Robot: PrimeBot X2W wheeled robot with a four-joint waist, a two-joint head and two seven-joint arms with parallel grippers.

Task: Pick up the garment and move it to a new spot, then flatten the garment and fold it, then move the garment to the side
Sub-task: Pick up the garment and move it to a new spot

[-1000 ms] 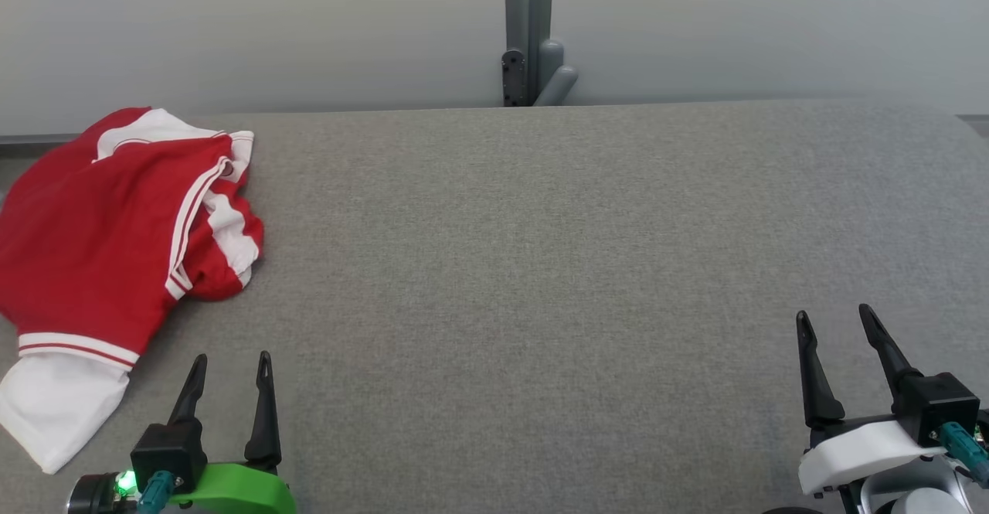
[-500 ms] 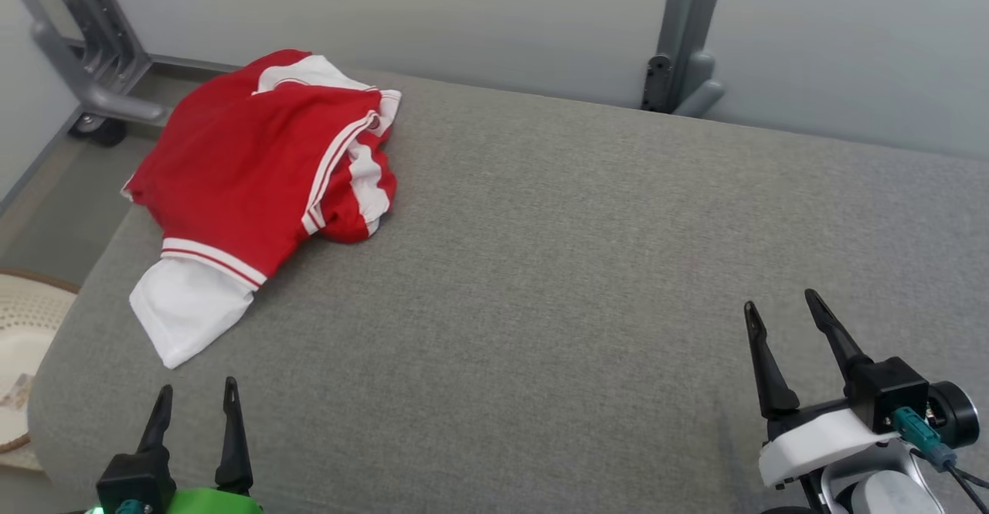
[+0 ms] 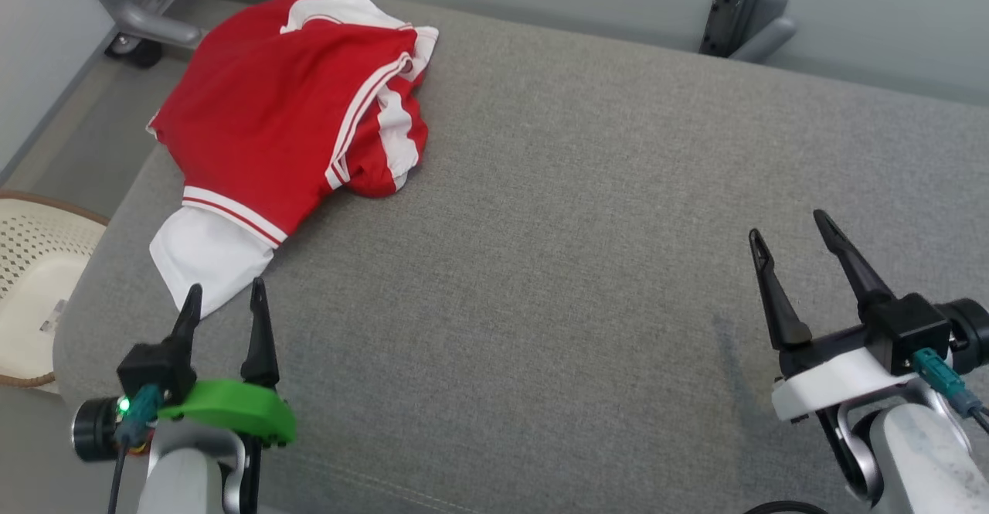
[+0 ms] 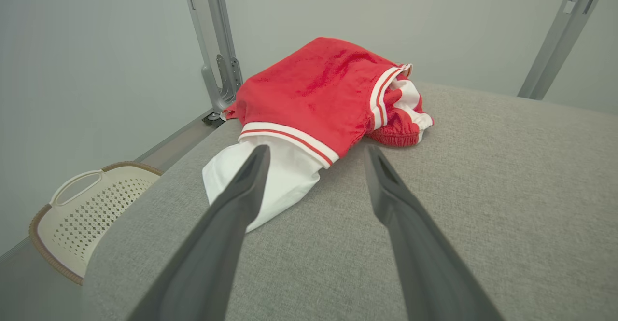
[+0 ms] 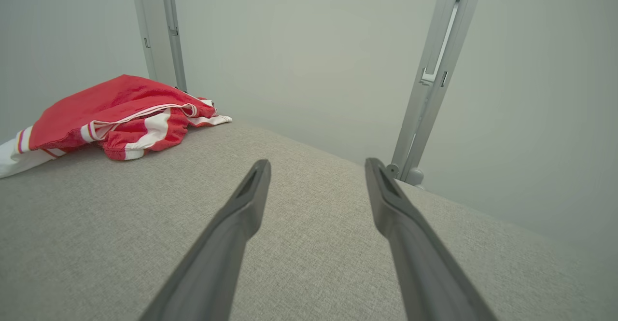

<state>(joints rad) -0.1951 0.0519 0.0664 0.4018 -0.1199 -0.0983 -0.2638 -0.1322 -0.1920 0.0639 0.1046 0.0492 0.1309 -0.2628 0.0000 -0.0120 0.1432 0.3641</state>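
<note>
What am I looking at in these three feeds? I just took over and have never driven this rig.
The wide picture comes from the robot's head, looking down at a grey padded table. The left gripper shows at the lower left on the green mount, the right gripper at the lower right on the white one. The other two pictures come from cameras on the wrists, each looking out along its own pair of dark fingers.

A crumpled red and white garment lies at the table's far left corner. Both grippers are open and hold nothing. The left one points at the garment's white end; the right one is far from it. A pale basket stands on the floor beside the table.
</note>
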